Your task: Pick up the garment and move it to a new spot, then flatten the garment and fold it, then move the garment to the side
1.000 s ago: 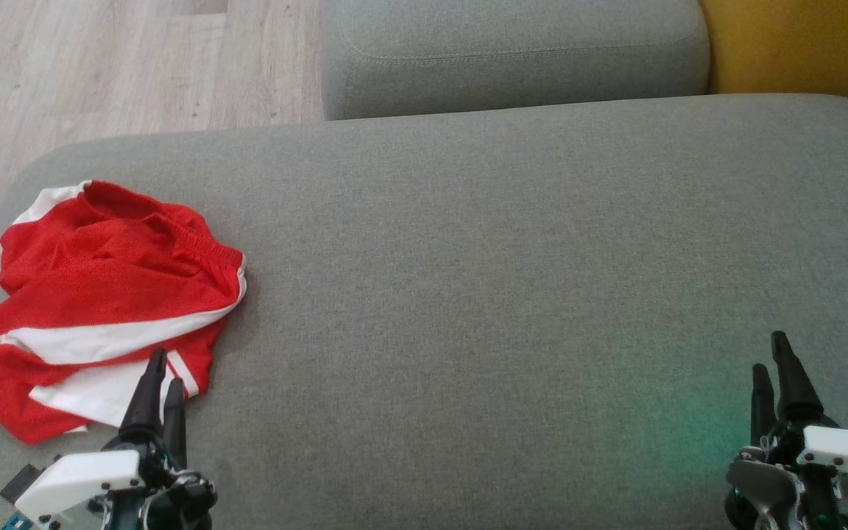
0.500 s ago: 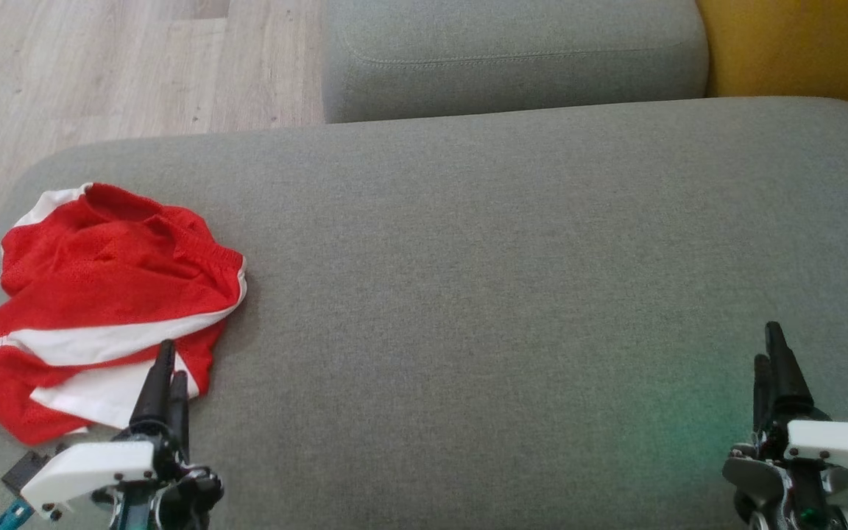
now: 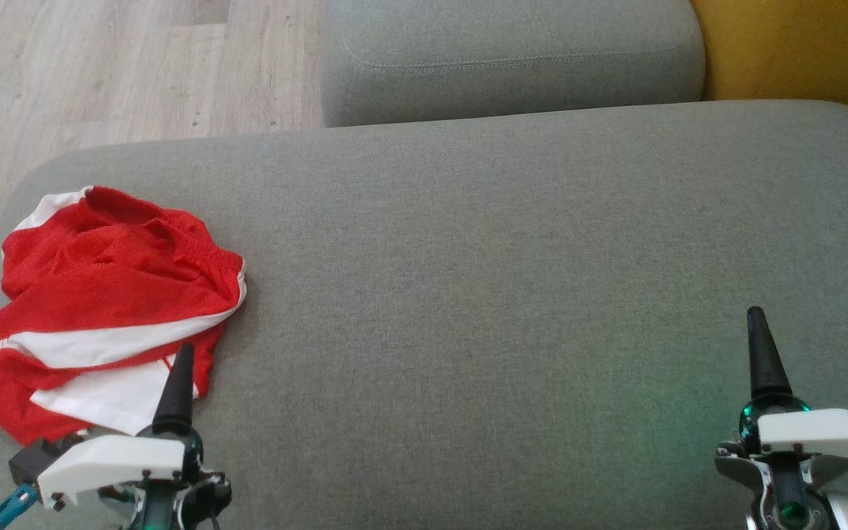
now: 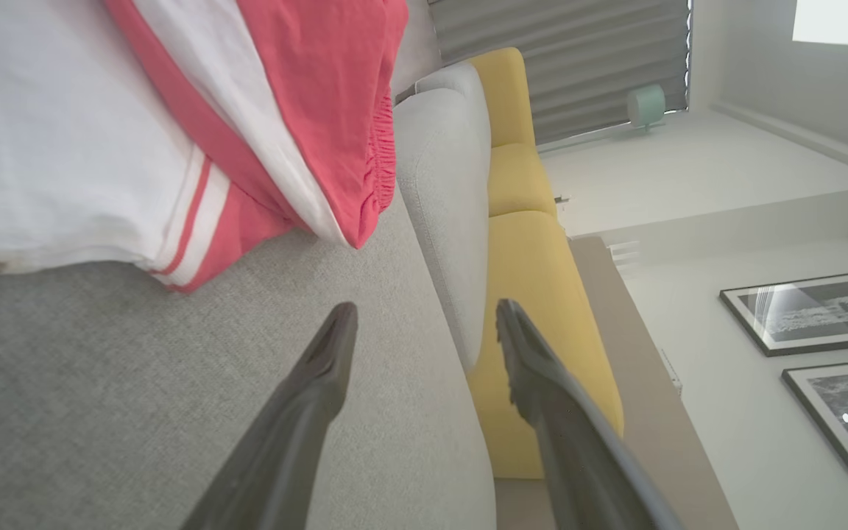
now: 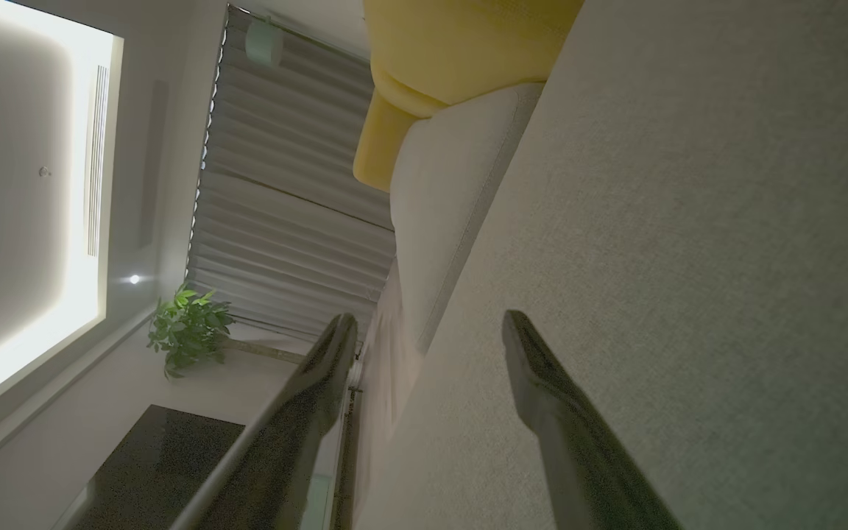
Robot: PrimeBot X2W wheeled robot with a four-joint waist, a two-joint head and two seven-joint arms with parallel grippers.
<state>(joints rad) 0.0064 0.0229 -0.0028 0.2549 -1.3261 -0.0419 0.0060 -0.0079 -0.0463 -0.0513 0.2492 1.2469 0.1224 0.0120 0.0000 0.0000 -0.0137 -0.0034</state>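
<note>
The garment (image 3: 111, 291) is a pair of red shorts with white stripes, lying crumpled on the far left of the grey cushion (image 3: 505, 280). My left gripper (image 3: 183, 355) stands at the garment's near right corner, turned on its side so one finger hides the other in the head view. In the left wrist view the left gripper (image 4: 424, 318) is open and empty, with the garment (image 4: 299, 96) a short way ahead of the fingertips. My right gripper (image 3: 754, 318) hovers over bare cushion at the lower right. The right gripper (image 5: 431, 324) is open and holds nothing.
A second grey cushion (image 3: 512, 59) stands behind the big one, with a yellow seat (image 3: 799, 51) at the back right. Wooden floor (image 3: 115, 73) lies beyond the cushion's left and far edges. The garment lies close to the cushion's left edge.
Both grippers have rolled onto their sides, so their two fingers now line up as one in the head view. The left gripper has shifted slightly right, the right one slightly forward. The garment lies unmoved.
</note>
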